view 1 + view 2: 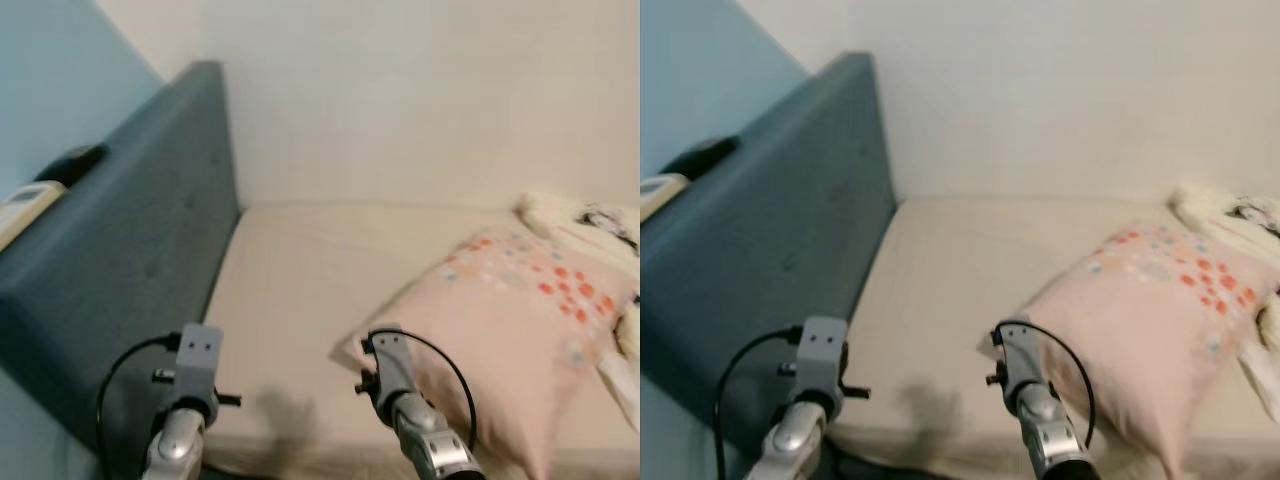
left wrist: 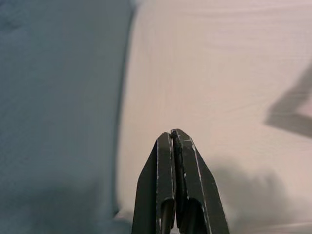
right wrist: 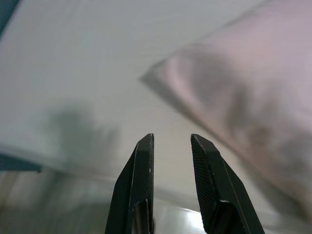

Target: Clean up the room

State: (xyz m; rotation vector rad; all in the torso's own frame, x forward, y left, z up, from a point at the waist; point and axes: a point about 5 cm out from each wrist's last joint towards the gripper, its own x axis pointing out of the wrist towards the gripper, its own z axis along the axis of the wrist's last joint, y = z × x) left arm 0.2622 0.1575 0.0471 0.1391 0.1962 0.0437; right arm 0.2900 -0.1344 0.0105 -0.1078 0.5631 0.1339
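On the bed [image 1: 300,290], right side, lies a pink pillow [image 1: 510,320] w/ red & white dots, its near corner just beside the right gripper [image 3: 171,139], whose fingers stand apart w/ nothing between. Left gripper [image 2: 175,134] is pressed closed, empty, above the mattress edge next to the blue-grey headboard [image 1: 130,250]. White patterned bedding [image 1: 590,225] bunches behind the pillow. Atop the headboard: a dark object [image 1: 70,162] & a white device [image 1: 25,205].
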